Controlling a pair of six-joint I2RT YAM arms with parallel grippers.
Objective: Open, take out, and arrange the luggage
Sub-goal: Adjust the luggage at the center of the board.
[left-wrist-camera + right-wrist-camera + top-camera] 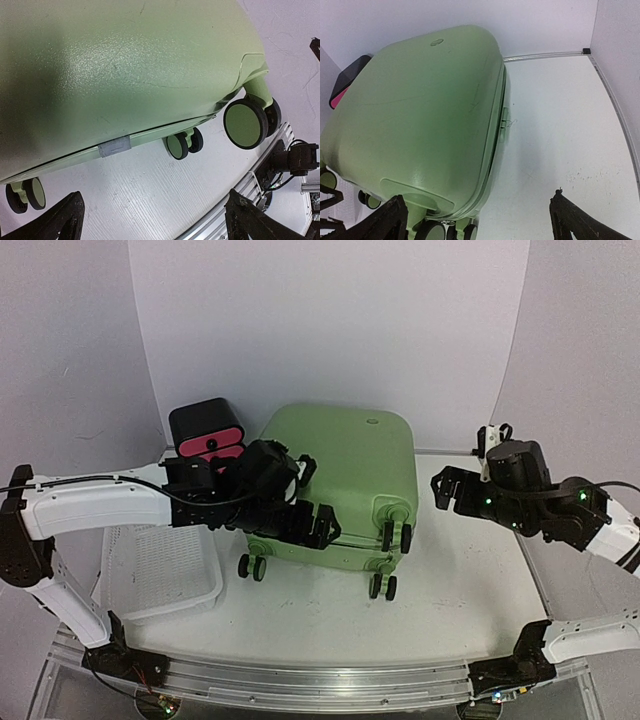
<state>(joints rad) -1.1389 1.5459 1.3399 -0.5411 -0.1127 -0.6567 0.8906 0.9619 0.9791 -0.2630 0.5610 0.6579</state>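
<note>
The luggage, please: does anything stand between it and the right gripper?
Nothing visible does: the right gripper hovers open beside the luggage, with only bare table between them.

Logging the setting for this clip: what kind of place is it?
Most likely a robot lab test cell, not a home: a white tabletop boxed in by plain white backdrop panels, an aluminium rail along the near edge, and staged props: the luggage and a white basket.

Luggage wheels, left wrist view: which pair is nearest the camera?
The pair at the view's right, by the luggage corner: it shows largest. The middle pair and left pair show smaller, farther off.
</note>
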